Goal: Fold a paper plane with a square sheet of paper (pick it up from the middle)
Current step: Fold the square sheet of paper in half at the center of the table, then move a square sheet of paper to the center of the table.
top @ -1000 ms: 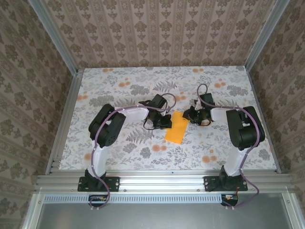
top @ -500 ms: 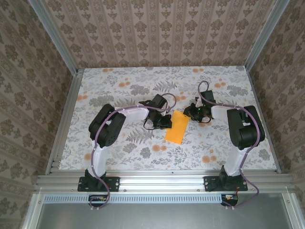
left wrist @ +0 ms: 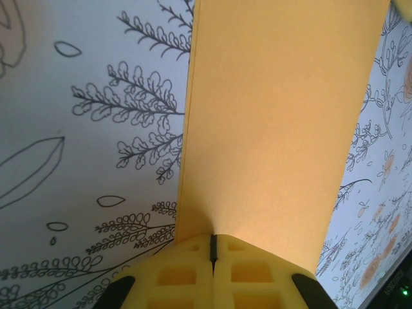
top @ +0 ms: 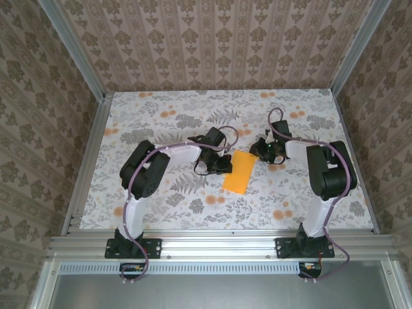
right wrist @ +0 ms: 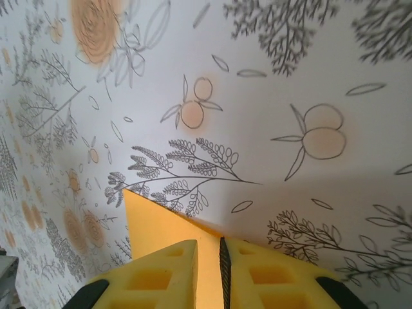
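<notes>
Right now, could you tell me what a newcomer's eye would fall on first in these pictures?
The bright orange-yellow paper, a folded rectangle at mid-table on the flowered tablecloth, stands out first. Next come the two black arms meeting at it: the left hand grips its left edge, pads shut on it in the left wrist view, and the right hand is part open at its far right corner.

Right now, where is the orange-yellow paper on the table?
In the top view the paper lies near the middle of the table, between the left gripper and the right gripper, both at its far half.
</notes>
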